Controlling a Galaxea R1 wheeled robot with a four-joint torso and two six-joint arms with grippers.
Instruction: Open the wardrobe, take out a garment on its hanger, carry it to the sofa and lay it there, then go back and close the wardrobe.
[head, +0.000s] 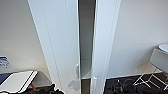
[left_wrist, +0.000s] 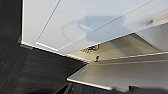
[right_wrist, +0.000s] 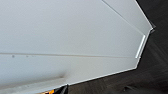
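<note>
The wardrobe stands right in front of me, tall and white. Its right door is ajar and its left door is shut, with a narrow dark gap between them. The left door carries a small silver handle, and the right door has its own handle. The doors hide most of the inside. The left wrist view looks along the wardrobe's doors to a handle and a pale inner floor. A white wardrobe panel shows close up in the right wrist view. Dark parts of my left arm and right arm sit low before the doors.
A white chair with thin metal legs stands at the right by the wall. A white slab-like object lies low at the left. The floor around the wardrobe's base is dark.
</note>
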